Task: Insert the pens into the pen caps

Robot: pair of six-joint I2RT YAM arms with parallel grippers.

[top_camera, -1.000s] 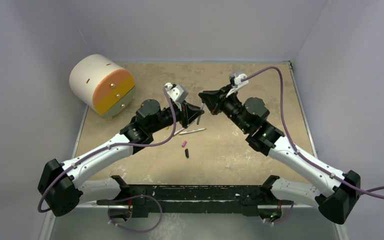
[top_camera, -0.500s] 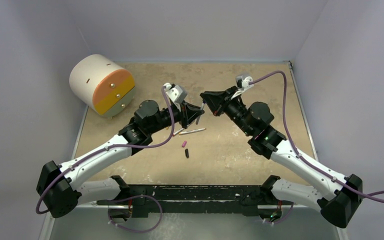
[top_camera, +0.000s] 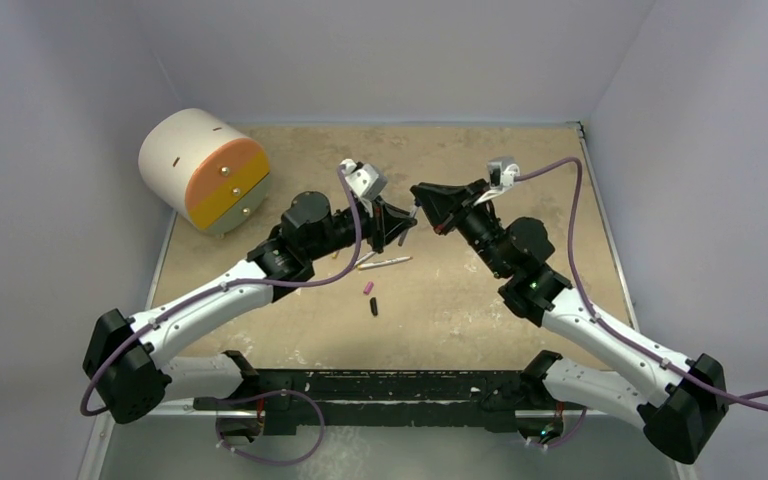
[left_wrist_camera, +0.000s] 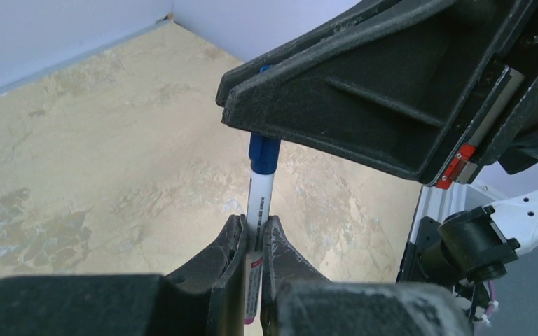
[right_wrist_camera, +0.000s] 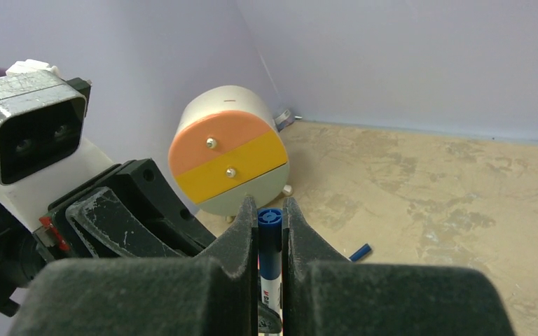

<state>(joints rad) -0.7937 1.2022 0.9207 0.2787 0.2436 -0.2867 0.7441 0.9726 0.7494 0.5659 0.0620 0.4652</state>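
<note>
right gripper [right_wrist_camera: 270, 207] moved in, clamped on blue cap [left_wrist_camera: 263, 152] | left gripper [left_wrist_camera: 252, 227] clenched on pen [left_wrist_camera: 258, 199] | cap at pen's end

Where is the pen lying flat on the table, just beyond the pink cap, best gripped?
Mid-barrel on the pen, probably coming straight down with fingers either side of its thin width: it lies flat, ends pointing left and right, apart from the pink cap.

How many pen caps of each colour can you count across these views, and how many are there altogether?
Pink cap: 1
Black cap: 1
Blue cap: 2, one on the end of a pen, one lying loose
Total: 4
</note>
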